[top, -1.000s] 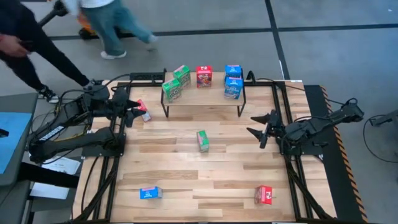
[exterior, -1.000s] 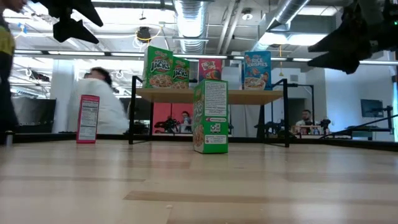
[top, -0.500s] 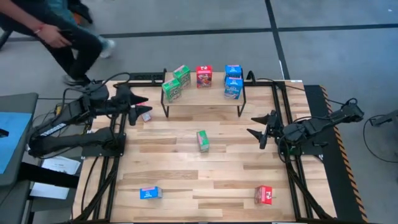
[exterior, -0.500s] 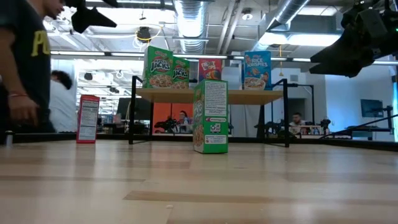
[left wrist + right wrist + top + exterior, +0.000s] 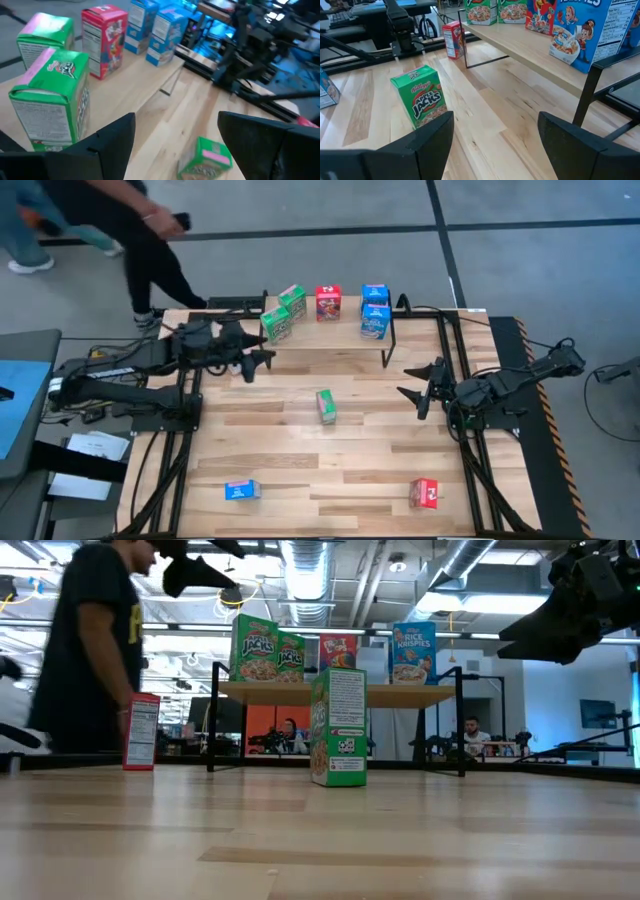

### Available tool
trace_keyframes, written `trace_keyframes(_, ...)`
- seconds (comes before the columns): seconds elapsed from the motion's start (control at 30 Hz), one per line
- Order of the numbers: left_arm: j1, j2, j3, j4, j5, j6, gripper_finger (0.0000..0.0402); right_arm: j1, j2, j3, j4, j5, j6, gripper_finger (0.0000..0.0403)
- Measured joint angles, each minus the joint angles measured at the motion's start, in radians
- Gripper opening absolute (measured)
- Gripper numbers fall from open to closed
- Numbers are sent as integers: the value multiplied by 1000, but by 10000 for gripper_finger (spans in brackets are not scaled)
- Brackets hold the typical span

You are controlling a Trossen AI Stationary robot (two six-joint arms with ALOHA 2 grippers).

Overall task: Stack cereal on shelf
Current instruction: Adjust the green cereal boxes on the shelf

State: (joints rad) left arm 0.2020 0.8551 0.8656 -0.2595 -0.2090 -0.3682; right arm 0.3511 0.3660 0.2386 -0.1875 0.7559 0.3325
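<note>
My left gripper (image 5: 262,360) fingers apart, empty, beside shelf (image 5: 330,332) left end. Shelf holds five cereal boxes; green box (image 5: 325,406) stands mid-table. My right gripper (image 5: 412,381) fingers apart, empty, right of it.

Two dark, jointed arms, left arm (image 5: 130,385) and right arm (image 5: 520,380), trailing black cables, each ending in two pointed black fingers

Green box (image 5: 422,97) on the table — reads "Kellogg's Apple Jacks". Green box (image 5: 256,648) on the shelf (image 5: 400,695) — "Jacks" legible. Blue box (image 5: 413,652) on the shelf reads "Rice Krispies". Red boxes carry print too small to read.
</note>
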Motion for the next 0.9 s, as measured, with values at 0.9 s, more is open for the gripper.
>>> trace_keyframes(0.9, 246, 510, 677, -475, 61, 209, 270, 0, 0, 0, -4, 0, 0, 313)
